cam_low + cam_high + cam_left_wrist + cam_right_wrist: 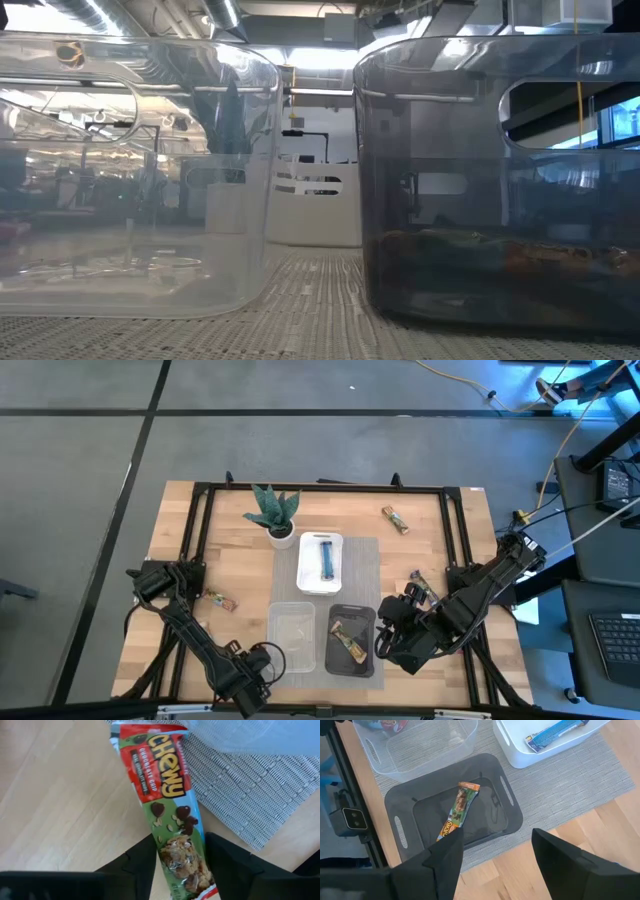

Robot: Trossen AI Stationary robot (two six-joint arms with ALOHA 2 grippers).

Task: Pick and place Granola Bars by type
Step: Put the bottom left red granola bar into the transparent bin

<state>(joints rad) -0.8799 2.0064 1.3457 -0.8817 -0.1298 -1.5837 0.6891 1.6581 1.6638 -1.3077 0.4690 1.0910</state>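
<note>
Between the left tool's (pixel 181 870) narrowed fingers sits a red-and-green Chewy chocolate-chip granola bar (pixel 167 800); the right tool (pixel 495 852) gapes empty.

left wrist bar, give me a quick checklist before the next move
1. Chewy bar sits between the left gripper fingers: ok.
2. Grip firm enough to lift: cannot tell.
3. Clear tray beside the left gripper has room: ok.
4. Black tray holds only one bar, an orange-ended bar: ok.
5. White tray holds only a blue bar: ok.
6. Right gripper open, empty, beside the black tray, clear of the left arm: ok.
</note>
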